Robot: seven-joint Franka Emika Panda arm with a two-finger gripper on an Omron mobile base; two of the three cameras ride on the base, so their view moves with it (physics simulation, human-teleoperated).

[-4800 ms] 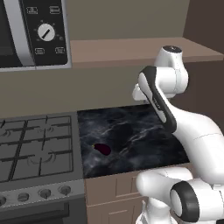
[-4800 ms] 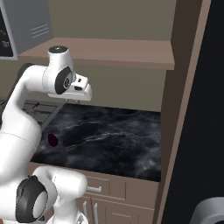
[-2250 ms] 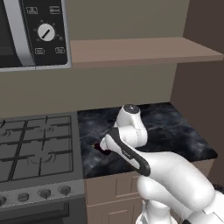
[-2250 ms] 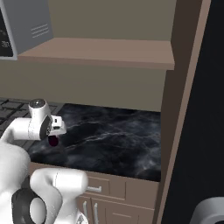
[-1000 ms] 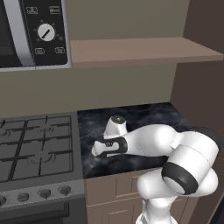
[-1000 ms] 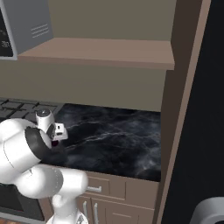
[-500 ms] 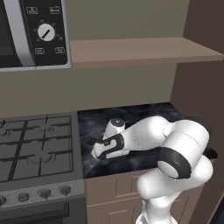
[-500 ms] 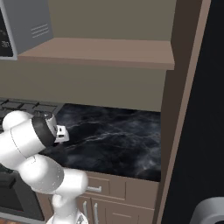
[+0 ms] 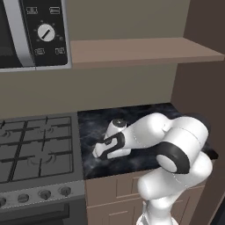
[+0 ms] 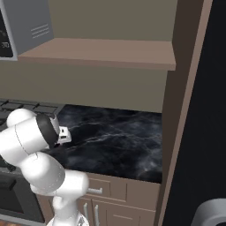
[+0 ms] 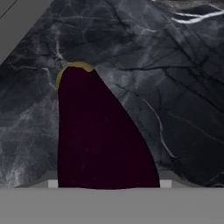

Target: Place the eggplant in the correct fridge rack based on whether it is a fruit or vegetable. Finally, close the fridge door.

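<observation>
eggplant: lying on the dark marble counter, right under the hand, stem tip pointing away.
jaws: can't tell — fingertips hidden.
risk: you close off-centre, it rolls out.

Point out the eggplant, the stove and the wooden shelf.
eggplant [image 11: 98,135], hand view, middle of its purple body.
stove [image 9: 35,147], left base view, on the burner grates.
wooden shelf [image 10: 101,50], right base view, its top face.

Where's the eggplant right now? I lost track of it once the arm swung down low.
In the hand view the eggplant lies on the dark marble counter directly ahead of the gripper, its yellow-green stem tip pointing away. The left base view puts the hand near the counter's left side, beside the stove.
</observation>
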